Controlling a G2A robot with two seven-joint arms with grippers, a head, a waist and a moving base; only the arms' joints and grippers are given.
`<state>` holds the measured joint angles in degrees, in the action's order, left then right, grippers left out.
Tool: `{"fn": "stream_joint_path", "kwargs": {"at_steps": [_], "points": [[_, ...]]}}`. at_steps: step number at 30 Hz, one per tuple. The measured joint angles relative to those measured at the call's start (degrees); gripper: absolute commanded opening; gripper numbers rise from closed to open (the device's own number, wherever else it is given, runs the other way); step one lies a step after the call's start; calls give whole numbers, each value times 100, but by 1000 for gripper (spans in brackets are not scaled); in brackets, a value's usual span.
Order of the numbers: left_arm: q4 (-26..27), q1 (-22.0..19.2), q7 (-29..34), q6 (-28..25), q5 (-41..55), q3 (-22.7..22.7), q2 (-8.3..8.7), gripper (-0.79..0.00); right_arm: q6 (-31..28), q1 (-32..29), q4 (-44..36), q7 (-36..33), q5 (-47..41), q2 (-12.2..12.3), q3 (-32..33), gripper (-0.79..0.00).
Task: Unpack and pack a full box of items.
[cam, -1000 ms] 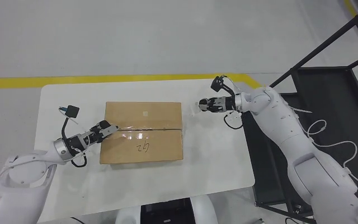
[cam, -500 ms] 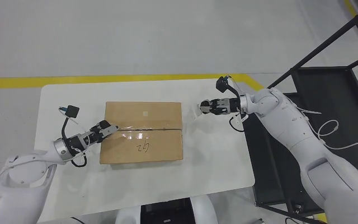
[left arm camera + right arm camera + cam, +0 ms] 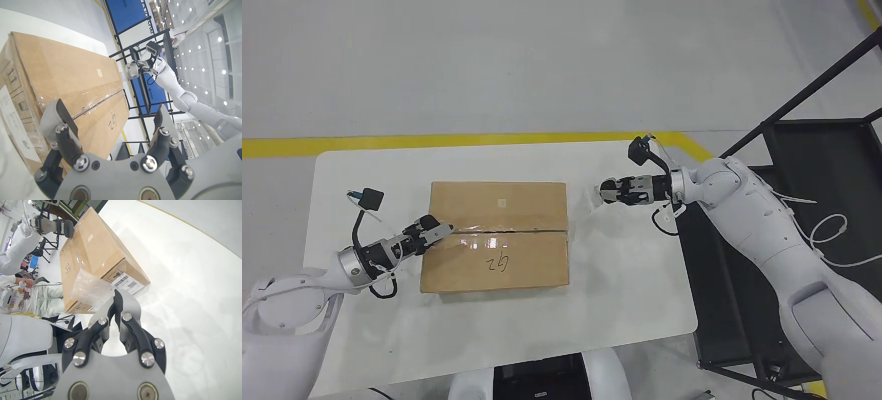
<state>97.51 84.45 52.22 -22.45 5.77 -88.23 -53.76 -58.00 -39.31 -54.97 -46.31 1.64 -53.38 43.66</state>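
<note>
Left end effector: wide open, holding nothing, sitting at the left short end of the box, level with its seam.
Box: mid desk, flat, flaps closed. Long axis runs left to right, with the taped seam along it (handwritten mark on the near flap).
Clear tape: a loose strip stretching off the seam's right end.
Right end effector: pinched shut on the tape, just beside the box's right end and not touching the cardboard.
</note>
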Motion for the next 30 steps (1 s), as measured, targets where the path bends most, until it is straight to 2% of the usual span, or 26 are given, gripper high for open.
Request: {"fn": "stream_joint_path", "kwargs": {"at_steps": [14, 15, 16, 20, 21, 30], "points": [[0, 0, 0, 0, 0, 0, 0, 0, 0, 0, 0, 0, 0, 0, 0, -770], [0, 0, 0, 0, 0, 0, 0, 0, 0, 0, 0, 0, 0, 0, 0, -511], [0, 0, 0, 0, 0, 0, 0, 0, 0, 0, 0, 0, 0, 0, 0, -437], [0, 0, 0, 0, 0, 0, 0, 0, 0, 0, 0, 0, 0, 0, 0, -437], [0, 0, 0, 0, 0, 0, 0, 0, 0, 0, 0, 0, 0, 0, 0, -785], [0, 0, 0, 0, 0, 0, 0, 0, 27, -14, -22, 22, 26, 1, 3, -785]]}}
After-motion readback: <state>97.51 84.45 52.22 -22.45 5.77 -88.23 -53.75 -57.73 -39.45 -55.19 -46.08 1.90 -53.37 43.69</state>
